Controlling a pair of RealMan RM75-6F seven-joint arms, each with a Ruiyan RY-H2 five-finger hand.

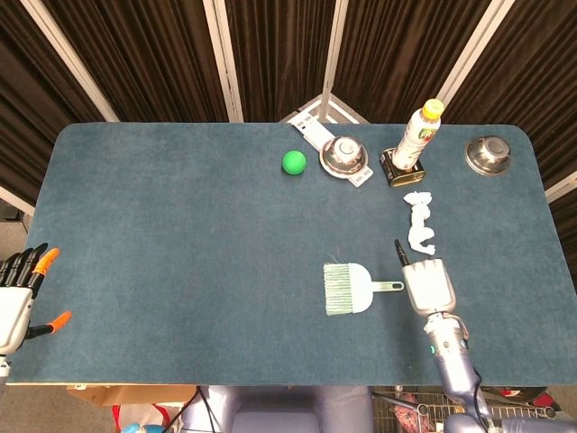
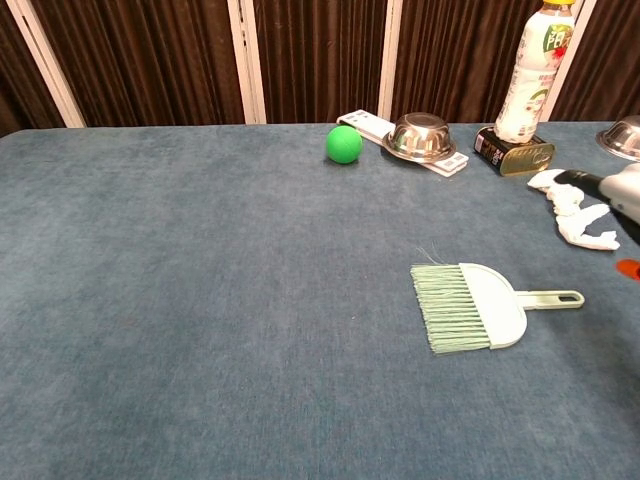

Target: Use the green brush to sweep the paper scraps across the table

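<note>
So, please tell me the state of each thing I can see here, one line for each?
green brush: lying flat on the table, not held.
paper scraps: crumpled, unswept, beside the can.
right robot hand: open, just right of the brush handle.
left robot hand: open, at the table's left edge.
bottle: upright, capped.

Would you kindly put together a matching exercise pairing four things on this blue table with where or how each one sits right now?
Things:
1. pale green plastic brush
2. crumpled white paper scraps
3. round green ball
4. white drink bottle with a yellow cap

Places or states:
A. standing upright on a dark flat tin
B. lying flat on the table, held by no hand
C. just left of a steel bowl at the far edge
D. between the bottle and the right hand

Pairs: 1-B, 2-D, 3-C, 4-A
</note>
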